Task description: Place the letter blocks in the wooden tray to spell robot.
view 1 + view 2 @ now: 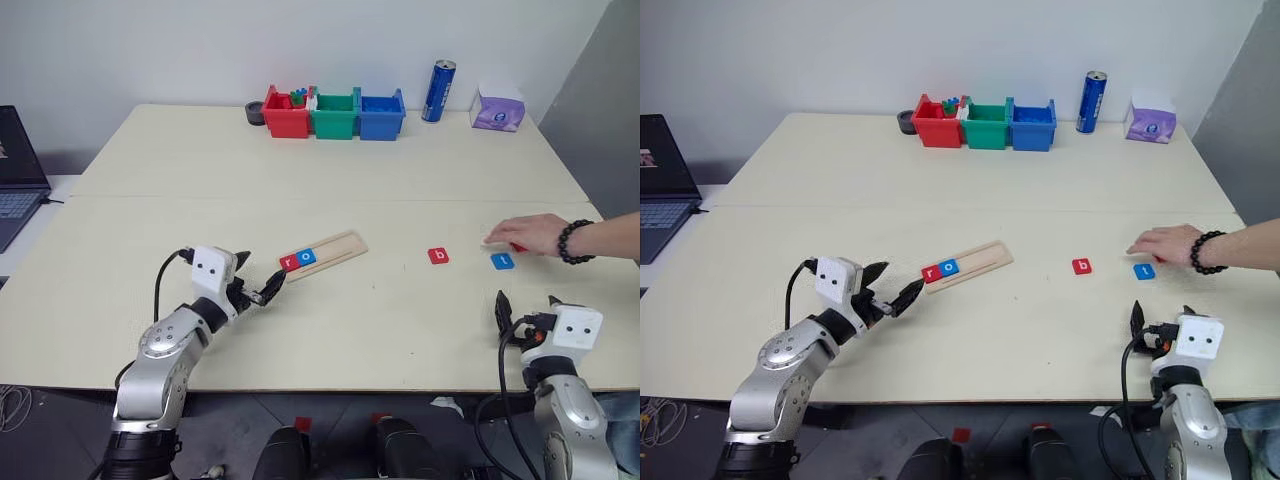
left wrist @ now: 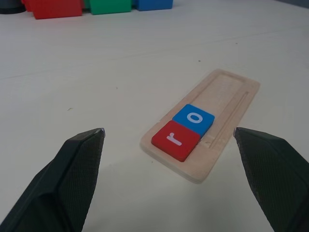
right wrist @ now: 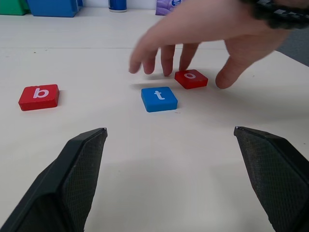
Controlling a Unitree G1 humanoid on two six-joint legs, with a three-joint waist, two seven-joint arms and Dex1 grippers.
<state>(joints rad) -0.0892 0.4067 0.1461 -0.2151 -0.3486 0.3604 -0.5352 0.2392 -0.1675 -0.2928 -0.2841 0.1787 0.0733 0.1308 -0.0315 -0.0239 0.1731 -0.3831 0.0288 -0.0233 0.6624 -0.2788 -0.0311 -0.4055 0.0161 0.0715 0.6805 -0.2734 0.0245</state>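
The wooden tray (image 1: 341,244) lies slanted at mid-table. A red "r" block (image 2: 175,139) and a blue "o" block (image 2: 193,118) sit side by side at its near end. My left gripper (image 1: 258,279) is open just short of that end, empty. To the right, a red "b" block (image 3: 39,96) and a blue "t" block (image 3: 159,98) lie loose on the table. A person's hand (image 3: 207,29) hovers over a red "o" block (image 3: 191,78), fingertips at its edges. My right gripper (image 1: 526,303) stands open and empty, nearer the table's front edge than these blocks.
Red (image 1: 285,118), green (image 1: 334,118) and blue (image 1: 381,118) bins line the far edge, with a blue can (image 1: 438,90) and a purple tissue pack (image 1: 498,108) to their right. A laptop (image 1: 15,170) sits off the left side. The person's forearm (image 1: 610,235) reaches in from the right.
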